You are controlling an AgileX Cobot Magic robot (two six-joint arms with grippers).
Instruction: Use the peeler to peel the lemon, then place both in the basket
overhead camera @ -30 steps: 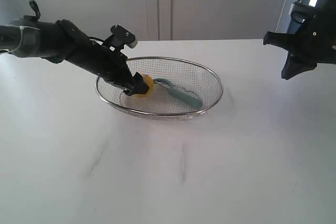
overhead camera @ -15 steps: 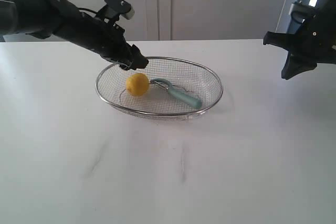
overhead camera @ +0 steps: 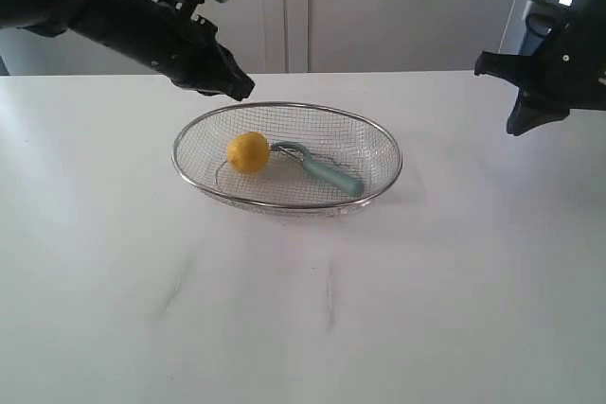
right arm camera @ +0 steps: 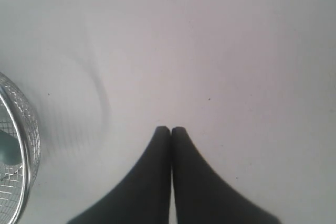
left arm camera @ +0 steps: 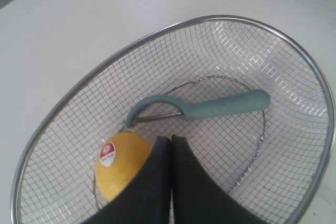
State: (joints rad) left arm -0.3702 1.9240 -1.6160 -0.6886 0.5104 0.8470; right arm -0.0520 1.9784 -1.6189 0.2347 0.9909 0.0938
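Lemon [overhead camera: 248,151] and peeler [overhead camera: 322,169] lie side by side inside the basket [overhead camera: 174,156] in the exterior view, with the left gripper [overhead camera: 242,90] above its rim. The left wrist view shows that gripper pinched together and empty. In the right wrist view, the right gripper [right arm camera: 170,129] is likewise closed over the worktop [right arm camera: 220,51]. The lemon looks firm, light and apt to roll, so it is best gripped across its middle.

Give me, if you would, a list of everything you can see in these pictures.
table: one, white, under everything.
basket: one, silver wire mesh, middle of the table.
lemon: one, yellow, in the basket beside the peeler's blade end.
sticker: one, red and white, on the lemon.
peeler: one, pale teal handle with metal blade, lying in the basket.
left fingers: one pair, black, shut and empty, above the basket's far left rim.
right fingers: one pair, black, shut and empty, above the table right of the basket.
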